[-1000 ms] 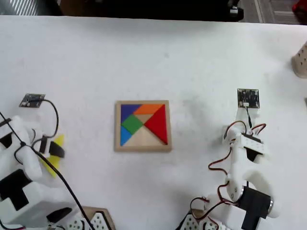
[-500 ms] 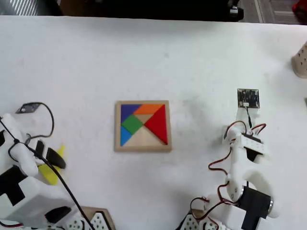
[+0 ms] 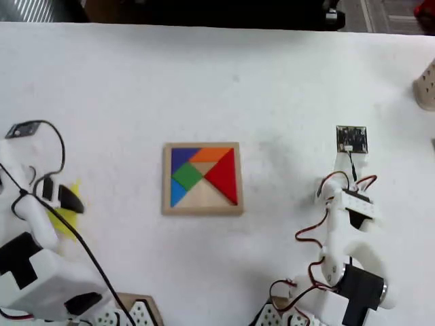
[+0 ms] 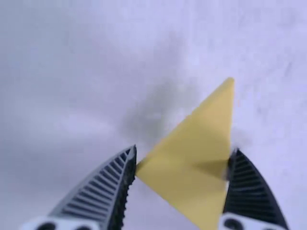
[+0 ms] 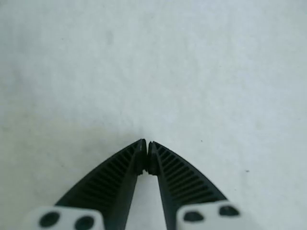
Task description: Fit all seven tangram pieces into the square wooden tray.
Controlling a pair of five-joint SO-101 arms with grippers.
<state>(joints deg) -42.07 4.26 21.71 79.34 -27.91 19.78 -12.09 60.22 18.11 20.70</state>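
Note:
The square wooden tray [image 3: 202,206] lies mid-table holding blue, orange, green and red pieces, with bare wood at its lower middle. At the table's left side my left gripper [image 3: 60,200] is shut on a yellow triangle [image 3: 66,219]. In the left wrist view that yellow triangle [image 4: 196,163] is clamped between the two ribbed fingers [image 4: 108,189], raised above the white table. My right gripper [image 5: 147,157] is shut with nothing in it, over bare table at the right, where its arm [image 3: 346,231] rests.
A small circuit board [image 3: 351,139] lies right of the tray, and another [image 3: 22,130] rides on the left arm's cable. A pale perforated object [image 3: 426,87] stands at the far right edge. Arm bases and a wooden block [image 3: 136,305] line the near edge.
The left arm has swung leftward and toward the far side with the yellow triangle in its gripper. The right arm and the tray have not moved.

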